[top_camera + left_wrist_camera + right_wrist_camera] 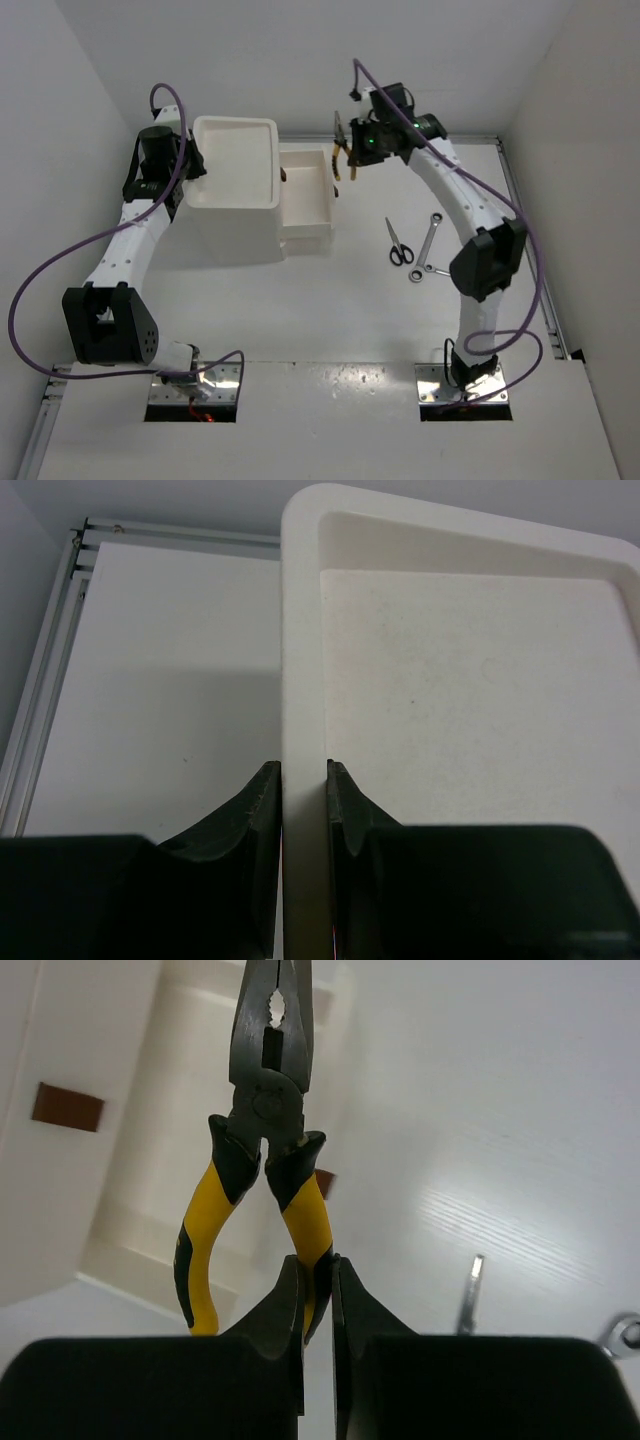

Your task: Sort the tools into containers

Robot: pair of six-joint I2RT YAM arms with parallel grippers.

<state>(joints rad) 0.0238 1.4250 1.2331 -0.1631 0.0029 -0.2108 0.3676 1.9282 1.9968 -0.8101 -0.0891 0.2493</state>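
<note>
My right gripper point(352, 158) point(318, 1260) is shut on one handle of the yellow-handled pliers point(340, 148) point(265, 1110). It holds them in the air, head pointing away, over the right end of the pulled-out white drawer point(304, 232) point(170, 1160). My left gripper point(192, 165) point(303, 770) is shut on the left rim of the white box's top tray point(236, 128) point(300, 630). Black-handled scissors point(400, 243) and two silver wrenches point(431, 236) point(428, 270) lie on the table to the right. One wrench shows in the right wrist view point(470, 1295). Green-handled pliers are out of view.
The white box point(235, 235) stands at the back left, its drawer sticking out to the right. Dark red drawer handles point(67, 1107) show below the pliers. A metal rail point(40, 680) runs along the table's left edge, and white walls close in on three sides.
</note>
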